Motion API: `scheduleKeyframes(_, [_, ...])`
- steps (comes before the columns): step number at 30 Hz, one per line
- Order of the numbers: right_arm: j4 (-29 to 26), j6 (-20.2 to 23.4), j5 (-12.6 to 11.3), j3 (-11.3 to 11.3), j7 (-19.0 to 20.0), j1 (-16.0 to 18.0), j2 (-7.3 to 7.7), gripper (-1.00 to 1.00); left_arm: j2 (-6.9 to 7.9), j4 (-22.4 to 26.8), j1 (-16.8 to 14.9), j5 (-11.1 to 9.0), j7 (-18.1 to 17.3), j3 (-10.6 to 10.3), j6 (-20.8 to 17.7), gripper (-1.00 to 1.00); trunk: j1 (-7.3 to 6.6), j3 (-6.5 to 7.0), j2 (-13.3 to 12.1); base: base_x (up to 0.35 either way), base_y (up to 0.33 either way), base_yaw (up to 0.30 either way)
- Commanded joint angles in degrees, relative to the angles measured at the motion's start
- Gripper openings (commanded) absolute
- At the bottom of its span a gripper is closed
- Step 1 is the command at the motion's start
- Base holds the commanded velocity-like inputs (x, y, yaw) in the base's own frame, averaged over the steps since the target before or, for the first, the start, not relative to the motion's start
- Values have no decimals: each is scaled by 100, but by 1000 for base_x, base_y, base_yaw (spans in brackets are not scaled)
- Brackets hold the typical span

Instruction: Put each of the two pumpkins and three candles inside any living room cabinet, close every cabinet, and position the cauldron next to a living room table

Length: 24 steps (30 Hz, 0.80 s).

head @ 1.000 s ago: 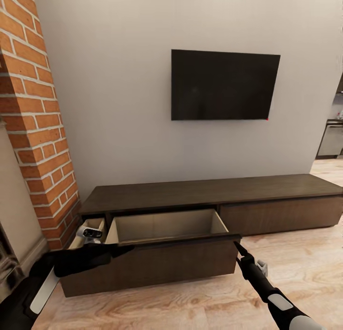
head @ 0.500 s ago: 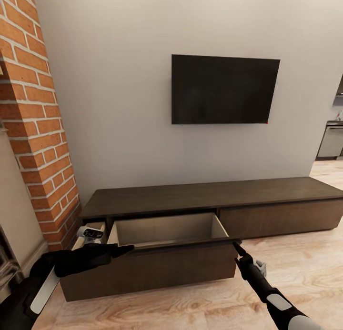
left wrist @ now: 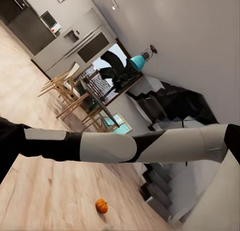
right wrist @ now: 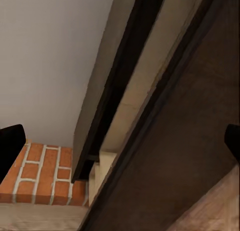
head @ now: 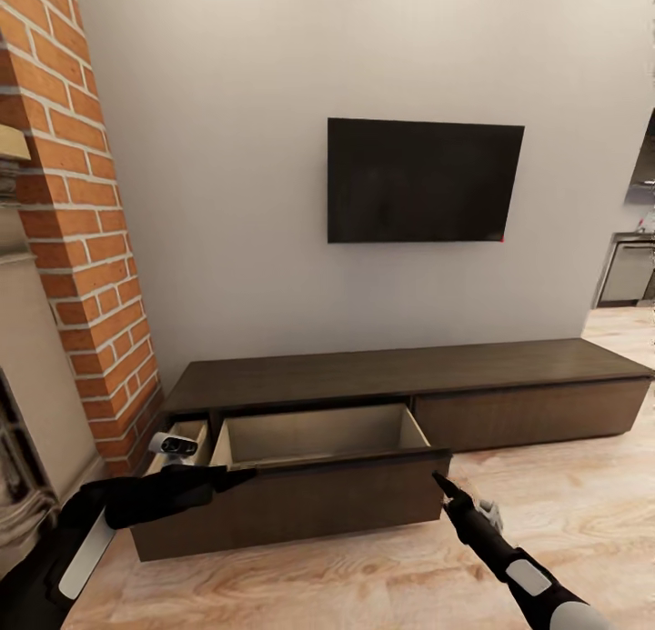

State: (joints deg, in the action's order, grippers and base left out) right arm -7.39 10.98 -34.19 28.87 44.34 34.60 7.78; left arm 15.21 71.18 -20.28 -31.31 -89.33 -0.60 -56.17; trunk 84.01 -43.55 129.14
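Note:
The long dark-brown cabinet (head: 382, 371) stands against the grey wall. Its left drawer (head: 309, 435) is pulled out, and its pale inside holds nothing that I can see. The right drawer is shut. My left gripper (head: 238, 475) lies along the top edge of the drawer front near its left end, and it looks open. My right gripper (head: 438, 478) sits at the drawer front's right corner. In the right wrist view its fingertips (right wrist: 10, 143) stand wide apart around the dark drawer front (right wrist: 190, 141). An orange pumpkin (left wrist: 101, 205) lies on the wood floor behind my arm.
A black TV (head: 423, 180) hangs above the cabinet. A brick column (head: 82, 248) and fireplace (head: 18, 466) stand at the left. A kitchen opening (head: 632, 271) is at the far right. A dining table with chairs (left wrist: 75, 96) and stairs (left wrist: 165, 191) stand across the room.
The whole head view has shifted, so the camera moved. Both arms keep about the same places at the open drawer.

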Motion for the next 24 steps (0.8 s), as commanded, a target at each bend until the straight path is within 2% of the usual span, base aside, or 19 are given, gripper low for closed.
scheduleKeyframes(1, [1, 61, -4, -157, -31, 3, 6, 100, 5, 1, -3, -7, -16, -16, -61, 100, -27, 12, -38, -331, 0, 0])
scheduleKeyframes(3, [1, 71, 50, -346, -76, 3, 14, 100, 7, 1, -3, -7, -15, -36, -61, 100, -71, 48, -119, -332, 0, 0])
scheduleKeyframes(6, [2, 125, 80, -444, -75, 3, 26, 100, 4, 1, -3, -7, -10, -50, -61, 100, -137, 102, -239, -331, 0, 0])
scheduleKeyframes(14, [7, 286, 75, -467, -65, 3, 30, 100, 0, -8, -11, 72, -6, -54, -61, 100, -313, 246, -560, -293, 0, 0])
scheduleKeyframes(20, [1, 808, 105, -462, -101, 3, 34, 100, 12, -8, -12, 77, -6, -54, -61, 100, -444, 354, -801, -189, 0, 0])
scheduleKeyframes(24, [1, 898, 105, -462, -108, 3, 37, 100, 14, -8, -12, 79, -6, -54, -61, 100, -532, 416, -961, -159, 0, 0])
